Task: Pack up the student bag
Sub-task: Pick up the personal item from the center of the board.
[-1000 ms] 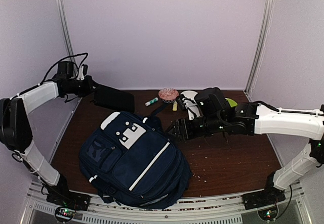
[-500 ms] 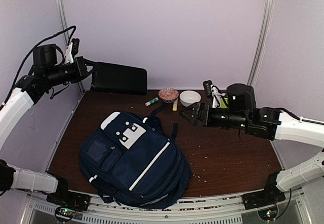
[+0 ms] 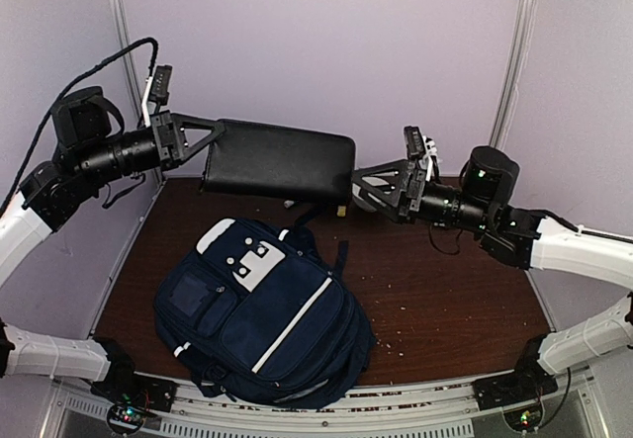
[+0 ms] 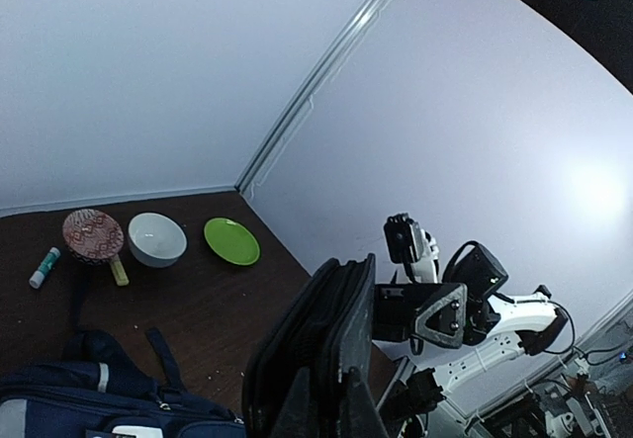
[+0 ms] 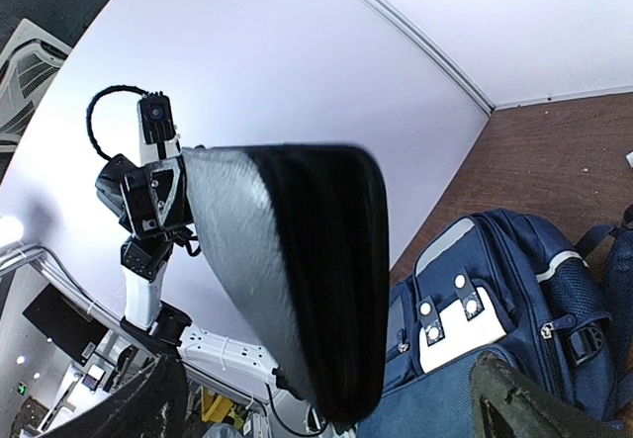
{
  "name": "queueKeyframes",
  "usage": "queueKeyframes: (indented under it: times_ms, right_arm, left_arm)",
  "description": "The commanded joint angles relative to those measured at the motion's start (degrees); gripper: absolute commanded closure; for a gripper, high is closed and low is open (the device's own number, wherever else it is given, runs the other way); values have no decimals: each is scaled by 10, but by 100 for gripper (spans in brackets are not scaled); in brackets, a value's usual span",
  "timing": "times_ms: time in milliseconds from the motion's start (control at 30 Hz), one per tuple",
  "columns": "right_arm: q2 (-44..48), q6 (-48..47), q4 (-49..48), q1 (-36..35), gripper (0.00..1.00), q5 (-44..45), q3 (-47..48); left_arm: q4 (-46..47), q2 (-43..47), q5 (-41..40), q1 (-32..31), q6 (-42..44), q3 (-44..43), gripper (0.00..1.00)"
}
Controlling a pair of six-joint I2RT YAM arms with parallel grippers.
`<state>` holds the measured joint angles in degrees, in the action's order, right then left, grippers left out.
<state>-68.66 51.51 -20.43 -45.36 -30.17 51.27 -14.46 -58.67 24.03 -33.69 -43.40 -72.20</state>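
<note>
- Holding a flat black case [image 3: 282,159] level in mid-air, your left gripper [image 3: 203,141] is clamping one short end of it, high over the back of the table [image 3: 455,300].
- Your right gripper [image 3: 358,186] is facing the case's free end, jaws standing wide apart and just short of contact.
- The student bag [image 3: 262,309] is lying flat below, front pocket up, towards the table's near edge; whether its main compartment is open, these views are not showing.
- Taking the free end squarely is looking like the job now: centre the open jaws on the case's thickness and bite well in from the corner before the left grip lets go.
- A shallow pinch is risking a drooping, twisting case.
</note>
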Motion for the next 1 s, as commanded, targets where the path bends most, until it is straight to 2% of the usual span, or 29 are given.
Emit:
queueKeyframes:
  times_ms: [0,133,333,433,700,767,833,900,933,967]
  right_arm:
    - [-11,20,-46,7,0,-9,18]
    - [-16,1,-24,11,0,21,17]
    - [-58,43,-129,14,0,-58,30]
    - [-74,88,-189,14,6,-87,31]
    - [-85,192,-332,13,38,-136,14]
    - [-71,181,-308,13,48,-135,7]
    - [-55,168,-283,13,64,-133,0]
    - [-34,160,-267,14,75,-126,-9]
    - [-24,153,-256,14,80,-121,-12]
    - [-12,140,-240,15,82,-114,-13]
  left_arm:
    - [103,-5,-5,-31,-21,-14,100]
    - [105,-13,-6,-48,-17,-30,100]
    - [98,-24,3,-55,-19,-44,100]
    - [101,-25,2,-55,-23,-39,100]
    - [110,-50,2,-55,-19,-42,100]
    - [110,-63,0,-55,-14,-49,100]
    - [115,-76,3,-55,-11,-54,100]
    - [120,-91,10,-55,-8,-62,100]
    - [118,-97,11,-55,-2,-68,98]
    - [111,-103,10,-55,4,-73,87]
